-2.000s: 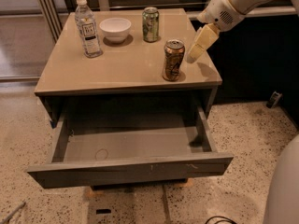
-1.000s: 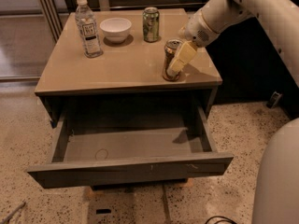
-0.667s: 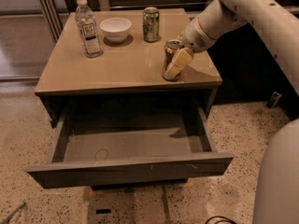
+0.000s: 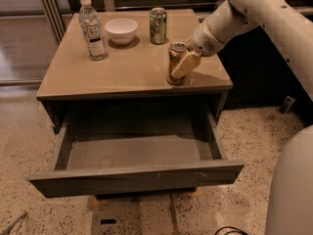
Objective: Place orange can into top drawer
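The orange can (image 4: 174, 58) stands on the tan cabinet top (image 4: 122, 67) near its front right corner, with its silver top showing. My gripper (image 4: 180, 68) comes in from the right on the white arm and sits right at the can, its tan tip overlapping the can's front right side. The top drawer (image 4: 137, 177) is pulled out wide below the cabinet top, and its inside (image 4: 137, 151) holds nothing.
A green can (image 4: 157, 25), a white bowl (image 4: 121, 30) and a clear water bottle (image 4: 92, 28) stand at the back of the cabinet top. The white arm (image 4: 254, 9) spans the upper right. Speckled floor surrounds the cabinet.
My gripper moved down and left from beside the can to right against it. The can seems to have shifted slightly left. The drawer and the other items have not moved.
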